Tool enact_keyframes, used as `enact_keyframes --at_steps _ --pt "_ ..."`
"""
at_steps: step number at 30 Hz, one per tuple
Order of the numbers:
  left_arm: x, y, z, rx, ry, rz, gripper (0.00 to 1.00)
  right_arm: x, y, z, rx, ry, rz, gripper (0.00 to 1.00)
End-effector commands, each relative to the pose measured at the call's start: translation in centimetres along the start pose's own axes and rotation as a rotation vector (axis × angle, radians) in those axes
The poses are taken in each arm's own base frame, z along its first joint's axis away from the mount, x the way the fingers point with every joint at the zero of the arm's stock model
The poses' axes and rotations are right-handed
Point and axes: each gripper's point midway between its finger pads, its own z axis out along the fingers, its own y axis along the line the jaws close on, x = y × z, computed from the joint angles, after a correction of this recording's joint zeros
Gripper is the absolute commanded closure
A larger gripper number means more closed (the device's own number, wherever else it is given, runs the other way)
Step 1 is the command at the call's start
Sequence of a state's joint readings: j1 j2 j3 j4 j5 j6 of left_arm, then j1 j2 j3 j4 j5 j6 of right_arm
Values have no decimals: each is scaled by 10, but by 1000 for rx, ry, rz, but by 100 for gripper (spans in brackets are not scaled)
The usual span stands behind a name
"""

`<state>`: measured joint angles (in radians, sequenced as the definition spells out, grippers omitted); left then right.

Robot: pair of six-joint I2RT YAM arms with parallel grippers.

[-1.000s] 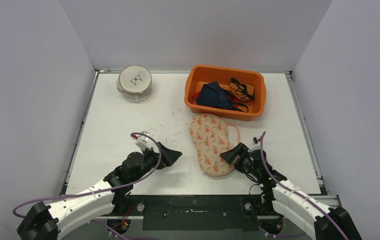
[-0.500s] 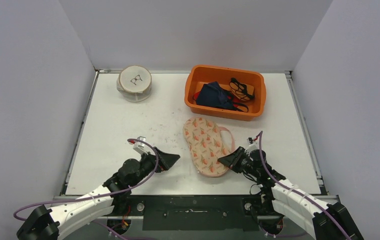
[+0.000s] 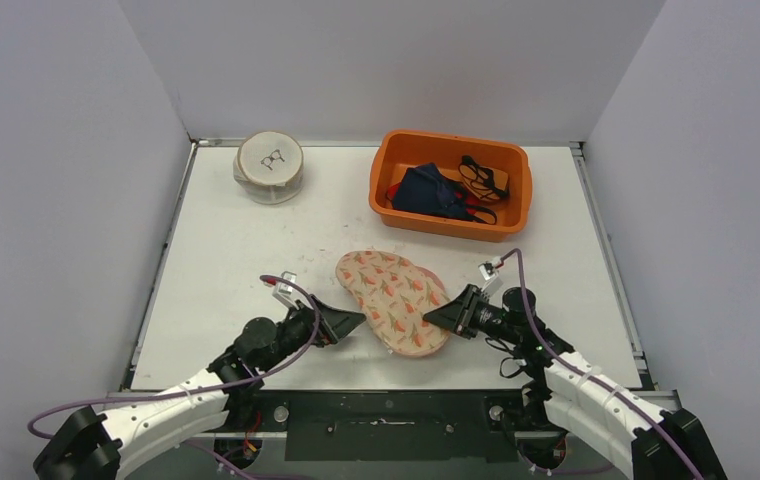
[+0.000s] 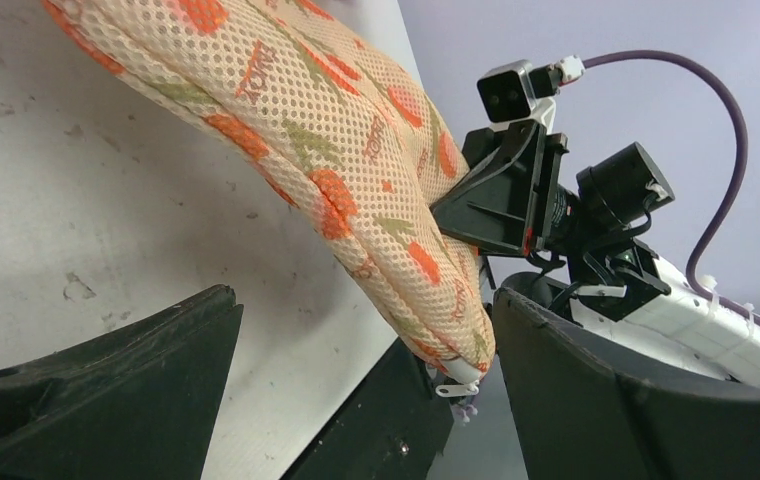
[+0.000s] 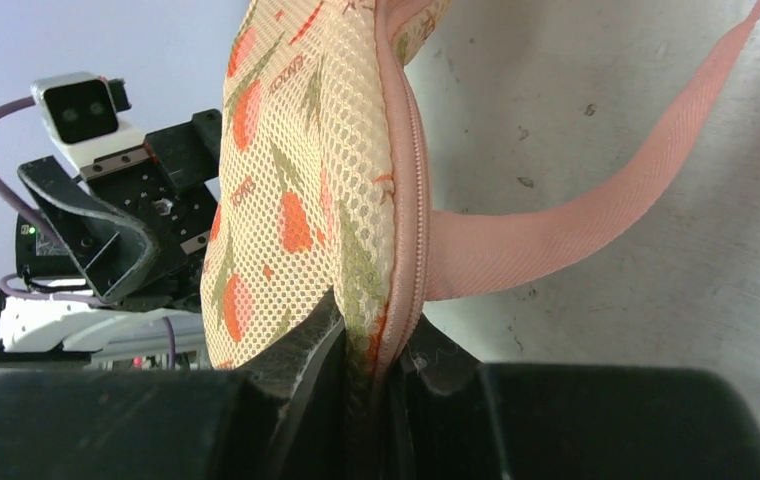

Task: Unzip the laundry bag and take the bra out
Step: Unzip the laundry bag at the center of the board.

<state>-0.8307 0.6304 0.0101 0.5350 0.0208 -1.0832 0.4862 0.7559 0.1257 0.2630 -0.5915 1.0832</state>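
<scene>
The laundry bag (image 3: pixel 393 300), peach mesh with an orange print, lies near the table's front between my two arms. My right gripper (image 3: pixel 432 318) is shut on its right edge. In the right wrist view the fingers pinch the mesh (image 5: pixel 296 180) beside the closed pink zipper (image 5: pixel 404 180), and a pink strap (image 5: pixel 576 210) trails away. My left gripper (image 3: pixel 354 322) stands open at the bag's left near end. In the left wrist view the bag's tip (image 4: pixel 336 130) and its white zipper pull (image 4: pixel 453 390) hang between the wide fingers, touching neither. The bra is hidden.
An orange tub (image 3: pixel 388 165) with dark blue and black-and-orange garments stands at the back right. A round white mesh container (image 3: pixel 270 166) sits at the back left. Grey walls enclose the table; its front edge runs just in front of both grippers.
My right gripper has shut on the bag's edge and dragged it left, turning it from lengthwise to crosswise. My left gripper has stayed open and edged toward the bag.
</scene>
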Motion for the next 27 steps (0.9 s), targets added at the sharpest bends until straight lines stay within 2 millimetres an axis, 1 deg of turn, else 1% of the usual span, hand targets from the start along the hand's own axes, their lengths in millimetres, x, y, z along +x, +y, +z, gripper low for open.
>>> enact_keyframes --at_steps 1,4,8,13,15,19,24,27 --pt "1 -24 2 88 23 -62 4 -11 46 3 -167 6 -110 95" --pt "1 -27 6 87 32 -86 4 -8 48 6 -184 25 -108 95" --pt "7 -28 15 73 76 -108 4 -4 51 9 -197 45 -105 95" --pt "14 -31 23 94 109 -168 4 2 56 13 -202 65 -127 95" --pt "14 -34 26 106 108 -185 4 3 57 14 -202 69 -140 95" --pt "16 -37 29 118 111 -208 0 7 56 15 -197 77 -161 95" --pt "14 -41 32 124 105 -215 18 8 56 14 -195 70 -191 95" --pt "13 -43 31 130 100 -222 26 8 55 14 -190 67 -207 95"
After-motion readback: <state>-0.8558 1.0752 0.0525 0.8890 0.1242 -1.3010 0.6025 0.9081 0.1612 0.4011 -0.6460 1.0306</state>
